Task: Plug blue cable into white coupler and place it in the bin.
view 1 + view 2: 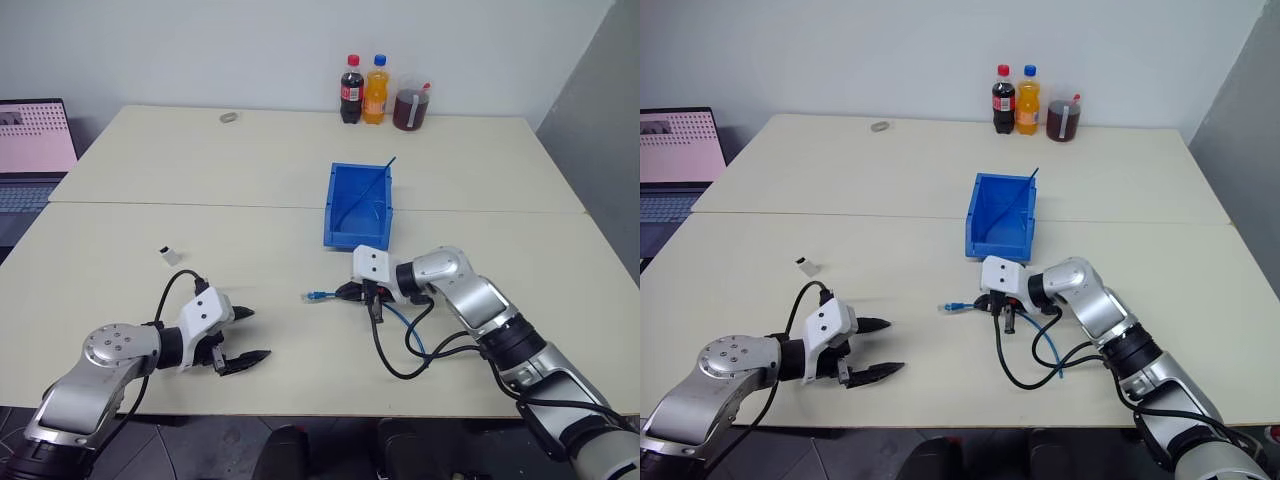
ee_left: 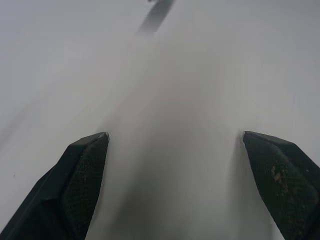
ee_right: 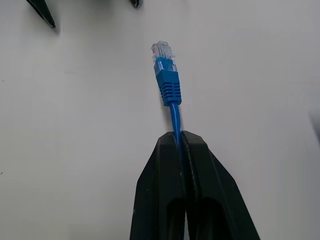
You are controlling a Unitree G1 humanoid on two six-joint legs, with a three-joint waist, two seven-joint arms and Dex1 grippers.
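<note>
Probably an office or lab: pale tables (image 1: 280, 170), laptop (image 1: 30, 150) (screen lit), grey walls.

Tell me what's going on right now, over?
Right gripper shut on blue cable, plug sticking out. Left gripper open, holding nothing. White coupler alone on table, unplugged. Bin waiting behind. Nothing in the way.

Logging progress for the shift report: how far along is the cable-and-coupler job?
Done: the right pincer is shut on the blue cable, its plug sticking out past the fingers. In hand: the left pincer is open and empty. Left: the white coupler lies alone on the table; plugging in and placing in the bin remain.
</note>
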